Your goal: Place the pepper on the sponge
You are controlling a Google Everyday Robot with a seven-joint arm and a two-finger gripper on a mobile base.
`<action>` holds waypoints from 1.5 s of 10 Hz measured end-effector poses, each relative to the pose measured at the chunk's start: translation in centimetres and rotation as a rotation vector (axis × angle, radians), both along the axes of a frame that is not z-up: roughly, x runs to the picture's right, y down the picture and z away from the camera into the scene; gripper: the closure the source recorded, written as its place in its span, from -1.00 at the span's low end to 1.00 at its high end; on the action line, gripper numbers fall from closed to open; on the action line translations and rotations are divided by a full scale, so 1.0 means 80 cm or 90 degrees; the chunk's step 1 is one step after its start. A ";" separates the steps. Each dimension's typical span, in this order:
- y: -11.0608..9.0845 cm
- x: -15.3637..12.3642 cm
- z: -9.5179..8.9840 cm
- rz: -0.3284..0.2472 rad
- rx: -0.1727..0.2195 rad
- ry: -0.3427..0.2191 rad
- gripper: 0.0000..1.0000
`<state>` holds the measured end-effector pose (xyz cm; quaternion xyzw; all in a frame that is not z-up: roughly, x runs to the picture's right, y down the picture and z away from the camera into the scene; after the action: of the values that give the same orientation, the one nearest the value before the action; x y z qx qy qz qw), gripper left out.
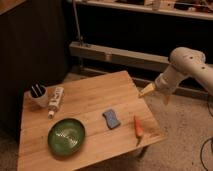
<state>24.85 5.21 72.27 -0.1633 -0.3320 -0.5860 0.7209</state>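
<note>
Lying flat on the wooden table (95, 97), the pepper (137, 126) rests close to the right front edge, just beside the blue sponge (112, 119) but apart from it; its long axis runs roughly from back to front, and the end nearer the front edge looks darker, perhaps the stem. The robot's hand (148, 90) hangs off the table's right side, out past the far right corner and well apart from both things; it is spread open, and the pepper is plainly not in it. A green bowl (66, 136) sits at the front left; a white tube (56, 98) and a dark-filled cup (38, 94) stand at the back left, clear of the work.

By its look the pepper is light, slender and smooth-skinned; it is likely to roll or squirt sideways under a careless pinch, and it has little table beyond it on the right. The safest hold appears to be from above, across the thicker middle and square to its length, rather than at the thin tapering tip. The sponge looks soft and a little shorter than the pepper; a pepper laid along its length would sit more surely than one laid across it.
</note>
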 end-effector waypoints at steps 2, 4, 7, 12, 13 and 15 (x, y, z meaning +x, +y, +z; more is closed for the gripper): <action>0.000 -0.002 0.001 -0.001 0.000 -0.001 -0.60; 0.001 -0.006 0.003 0.007 0.010 0.000 -0.60; 0.030 -0.024 0.020 0.019 0.034 0.013 -0.60; 0.084 -0.054 0.032 -0.039 0.009 0.016 -0.60; 0.105 -0.058 0.036 -0.052 0.002 0.025 -0.60; 0.134 -0.068 0.043 -0.066 0.002 0.034 -0.60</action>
<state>19.42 15.90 75.68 -0.1947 -0.3027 -0.6187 0.6983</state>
